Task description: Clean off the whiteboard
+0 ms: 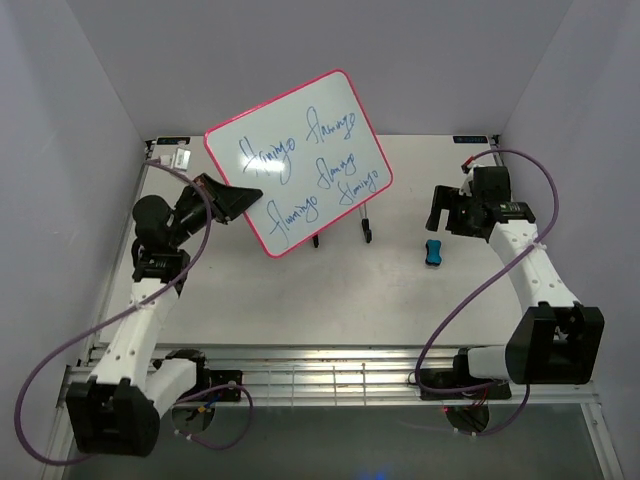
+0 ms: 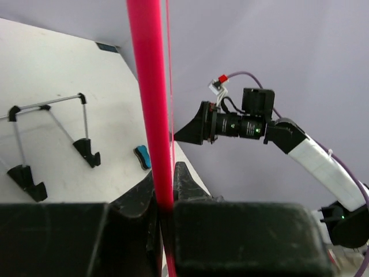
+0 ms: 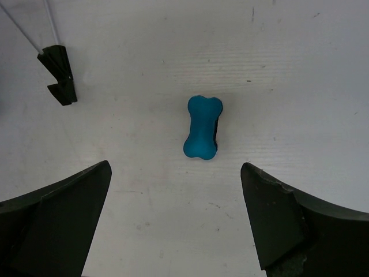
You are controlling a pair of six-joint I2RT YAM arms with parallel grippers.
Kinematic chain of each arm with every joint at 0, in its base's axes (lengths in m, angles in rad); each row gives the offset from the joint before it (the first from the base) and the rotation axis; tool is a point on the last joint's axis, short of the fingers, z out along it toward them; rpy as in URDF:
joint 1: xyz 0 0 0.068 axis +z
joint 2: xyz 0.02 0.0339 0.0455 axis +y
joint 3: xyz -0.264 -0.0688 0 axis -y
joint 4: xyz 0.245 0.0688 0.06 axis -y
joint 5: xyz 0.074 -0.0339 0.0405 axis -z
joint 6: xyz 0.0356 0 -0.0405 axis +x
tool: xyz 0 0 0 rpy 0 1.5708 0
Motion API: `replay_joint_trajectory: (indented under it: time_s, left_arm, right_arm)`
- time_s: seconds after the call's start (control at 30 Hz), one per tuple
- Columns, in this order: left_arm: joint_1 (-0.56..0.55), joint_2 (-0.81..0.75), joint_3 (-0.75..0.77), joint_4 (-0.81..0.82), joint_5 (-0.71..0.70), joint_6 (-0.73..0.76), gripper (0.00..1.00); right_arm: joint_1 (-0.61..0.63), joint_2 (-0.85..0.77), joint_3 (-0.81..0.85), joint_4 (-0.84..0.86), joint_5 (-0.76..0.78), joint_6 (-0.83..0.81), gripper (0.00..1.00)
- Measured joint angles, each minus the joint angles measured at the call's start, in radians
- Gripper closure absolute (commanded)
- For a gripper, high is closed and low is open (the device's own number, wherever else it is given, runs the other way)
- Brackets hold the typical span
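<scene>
The whiteboard [image 1: 298, 160] is tilted and raised off the table, its white face covered in blue handwriting. My left gripper [image 1: 240, 197] is shut on its lower left edge. In the left wrist view the pink-red frame [image 2: 151, 104] runs straight up from between the closed fingers of that gripper [image 2: 164, 176]. My right gripper [image 1: 447, 212] hangs wide open just beyond the small blue bone-shaped eraser [image 1: 433, 252]. The right wrist view looks down on the eraser [image 3: 202, 127] lying on the table ahead of the right gripper [image 3: 176, 167], apart from both fingers.
The thin grey wire stand [image 1: 340, 232] with black feet stands on the table under the board, also seen from the left wrist as the stand [image 2: 52, 133]; one stand foot [image 3: 60, 75] shows in the right wrist view. Grey walls enclose the table on three sides.
</scene>
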Motion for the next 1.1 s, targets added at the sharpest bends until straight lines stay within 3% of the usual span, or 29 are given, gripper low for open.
replay_joint_trajectory:
  time_s: [0.1,0.27,0.4,0.5,0.8,1.1]
  left_arm:
    - [-0.013,-0.174,0.013,-0.267,-0.13,0.098,1.0]
    - [-0.06,-0.334,0.085,-0.6,-0.304,0.235,1.0]
    - [-0.084,-0.406,0.151,-0.83,-0.373,0.318,1.0]
    - [-0.088,-0.451,0.167,-0.95,-0.376,0.359,1.0]
    - [-0.119,-0.462,0.127,-1.109,-0.26,0.417,1.0]
    - [-0.124,-0.423,0.115,-1.147,-0.14,0.472,1.0]
  right_arm:
    - [-0.006,0.067,-0.005,0.003,-0.032,-0.018,0.08]
    - [-0.004,0.146,-0.055,0.033,-0.027,-0.035,0.14]
    - [-0.005,0.229,-0.06,0.041,-0.006,-0.057,0.25]
    - [-0.004,0.285,-0.06,0.055,-0.001,-0.064,0.25]
    - [-0.001,0.382,-0.059,0.089,0.017,-0.076,0.33]
    - [0.013,0.422,-0.051,0.111,0.048,-0.078,0.36]
